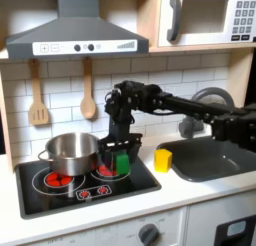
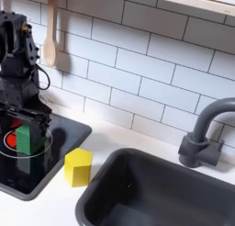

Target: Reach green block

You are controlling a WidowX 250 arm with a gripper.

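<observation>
In the first exterior view, a black robot arm reaches in from the right of the frame across a toy kitchen, its claw (image 1: 119, 150) lowered at centre frame onto the black stovetop (image 1: 60, 193). The green block (image 1: 122, 164) sits on the stovetop's right-hand burner, directly beneath the claw, with the dark fingers (image 1: 134, 147) coming down on either side of it. The fingers stand spread about the block; whether they touch it cannot be told. A steel pot (image 1: 72, 152) stands on the left burner, just left of the block. A yellow block (image 1: 163, 159) rests on the white tabletop (image 1: 190, 190) between the stovetop and the dark sink (image 1: 215, 156) at right. Two wooden utensils (image 1: 38, 93) hang on the tiled wall at upper left, below a grey hood (image 1: 72, 32), and a microwave (image 1: 205, 17) fills the upper right corner.

In the second exterior view, the arm stands at the far left of the frame, its claw (image 2: 25, 122) down over the green block (image 2: 23, 139), which stands on the red burner ring near the right side of the stovetop (image 2: 64, 133). One thin finger (image 2: 43, 127) hangs just right of the block, the block itself between the fingers. The yellow block (image 2: 78, 165) lies on the tabletop at lower centre, near the stovetop's corner and just left of the sink (image 2: 138, 207). A grey faucet (image 2: 204, 136) curves over the sink at right, against white wall tiles.
</observation>
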